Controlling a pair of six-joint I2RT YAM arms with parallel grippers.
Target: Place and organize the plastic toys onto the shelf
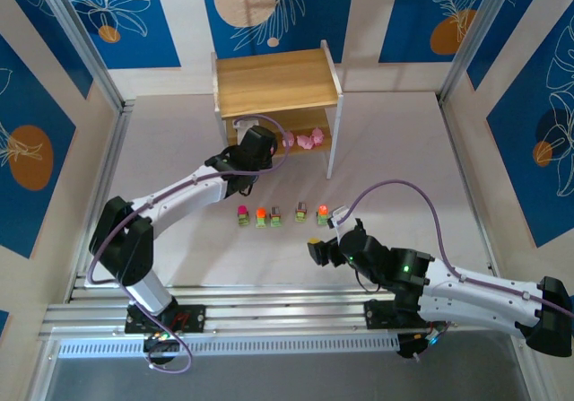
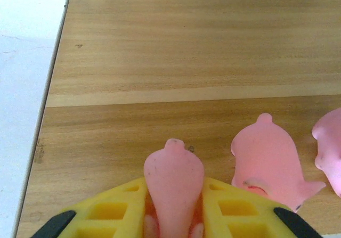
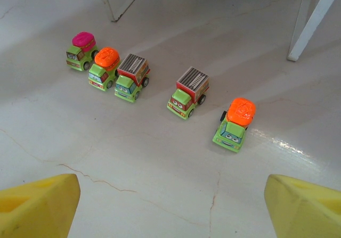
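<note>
Pink figure (image 2: 173, 180), tip toward shelf (image 2: 160, 51) rear

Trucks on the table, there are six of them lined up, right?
Not quite. There are five trucks lined up on the table, not six. The right wrist view shows them all: one with a pink top, two with orange tops and two with grey tops.
</note>
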